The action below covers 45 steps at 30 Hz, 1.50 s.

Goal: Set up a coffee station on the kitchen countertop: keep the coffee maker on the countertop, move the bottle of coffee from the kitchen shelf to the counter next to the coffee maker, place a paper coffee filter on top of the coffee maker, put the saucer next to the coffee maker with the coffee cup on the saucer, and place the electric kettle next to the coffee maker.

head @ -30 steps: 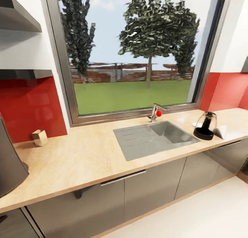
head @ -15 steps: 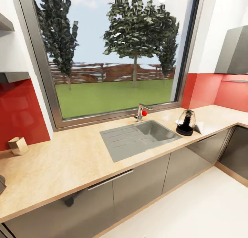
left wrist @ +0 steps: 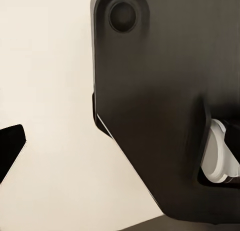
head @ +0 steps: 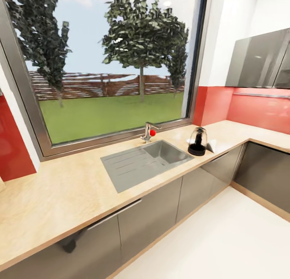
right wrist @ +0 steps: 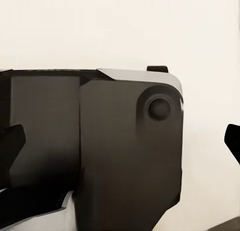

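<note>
Where the smooth tan countertop (head: 60,198) bends, the round glass electric kettle (head: 197,141) stands; gripper jaws can't be told.

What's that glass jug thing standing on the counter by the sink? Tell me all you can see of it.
It is the electric kettle: a rounded clear-glass body with a black lid, dark contents or lower part, and a black round base. It stands upright on the tan wood-look countertop, to the right of the steel sink, near the counter's front edge. Something small and pale lies just beside it; nothing grips it.
</note>
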Motion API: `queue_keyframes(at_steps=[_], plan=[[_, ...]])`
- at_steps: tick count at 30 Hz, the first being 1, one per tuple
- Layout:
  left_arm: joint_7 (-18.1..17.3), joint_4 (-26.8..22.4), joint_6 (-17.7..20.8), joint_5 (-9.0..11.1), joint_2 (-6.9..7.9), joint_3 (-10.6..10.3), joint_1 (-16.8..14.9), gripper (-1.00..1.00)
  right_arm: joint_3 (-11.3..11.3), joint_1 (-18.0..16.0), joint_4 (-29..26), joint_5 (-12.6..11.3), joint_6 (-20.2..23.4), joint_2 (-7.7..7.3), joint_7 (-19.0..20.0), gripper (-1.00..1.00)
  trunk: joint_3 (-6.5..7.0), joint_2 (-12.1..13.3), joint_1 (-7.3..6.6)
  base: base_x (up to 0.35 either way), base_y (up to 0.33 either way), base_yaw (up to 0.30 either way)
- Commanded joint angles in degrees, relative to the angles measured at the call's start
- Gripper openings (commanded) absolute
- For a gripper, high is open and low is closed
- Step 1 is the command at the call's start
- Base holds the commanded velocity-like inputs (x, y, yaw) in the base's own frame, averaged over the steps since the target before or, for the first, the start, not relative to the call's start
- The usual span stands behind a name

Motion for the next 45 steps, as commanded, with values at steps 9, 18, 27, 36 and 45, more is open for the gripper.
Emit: queue_keyframes(at_steps=[9, 18, 27, 36, 45], plan=[[0.05, -0.05, 0.05, 0.1, -0.1, -0.05, 0.0, 1.0, -0.04, -0.04, 0.0, 0.0, -0.02, 0.01, 0.01, 1.0, 1.52, 3.54, -1.97, 0.0, 0.0, -0.267], [0.0, -0.05, -0.02, 0.1, -0.31, -0.05, 0.02, 1.0, -0.04, -0.04, 0.0, 0.06, -0.02, 0.01, 0.0, 1.0, 3.14, 7.15, -3.94, 0.0, 0.0, -0.267], [0.02, -0.05, -0.04, 0.1, -0.37, -0.05, 0.03, 1.0, -0.04, -0.04, 0.0, 0.07, -0.02, 0.01, 0.0, 1.0, 4.75, 10.76, -5.92, 0.0, 0.0, -0.267], [0.0, -0.05, -0.04, 0.1, -0.37, -0.05, 0.02, 1.0, -0.04, -0.04, 0.0, 0.07, -0.02, 0.01, 0.0, 1.0, 4.93, 11.16, -6.14, 0.0, 0.0, -0.262], [0.0, -0.05, -0.04, 0.1, -0.46, -0.05, 0.03, 1.0, 0.09, -0.04, 0.17, 0.24, -0.02, 0.0, -0.26, 1.0, 4.93, 11.16, -6.14, 0.0, 0.0, -0.059]])
